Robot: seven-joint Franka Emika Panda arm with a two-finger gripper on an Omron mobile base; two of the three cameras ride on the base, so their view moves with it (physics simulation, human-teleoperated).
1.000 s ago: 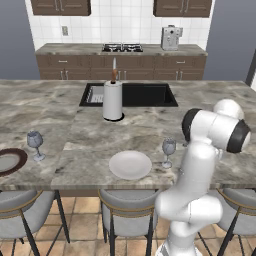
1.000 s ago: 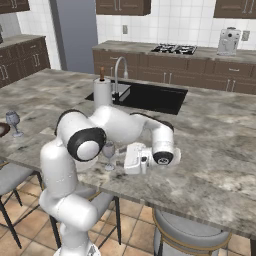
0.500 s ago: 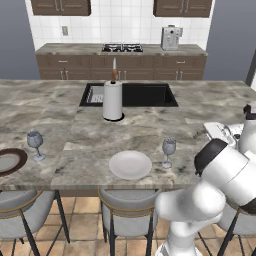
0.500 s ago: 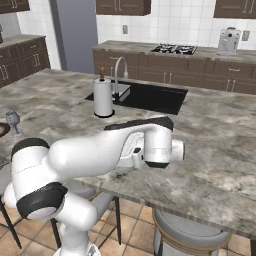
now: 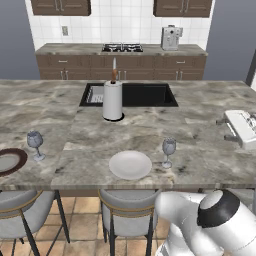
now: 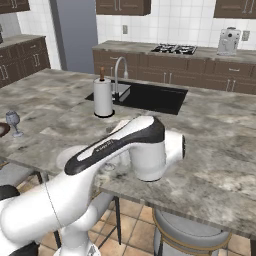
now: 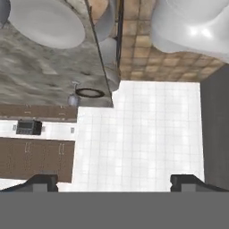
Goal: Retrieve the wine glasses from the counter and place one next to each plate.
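Now both wine glasses on the island: one wine glass [image 5: 169, 150] just right of the white plate [image 5: 130, 164], lower centre; second glass [image 5: 35, 144] beside the brown-rimmed plate [image 5: 9, 161], lower left. Gripper [image 7: 114, 181] spread wide, holding nothing. Risk: swinging arm [image 6: 125, 145] clipping the near glass at the counter edge [image 5: 125, 186]. Open room upper right of the island.

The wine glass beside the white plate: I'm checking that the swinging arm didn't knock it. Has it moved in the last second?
No. In the left base view the wine glass stands upright just right of the white plate, as before.
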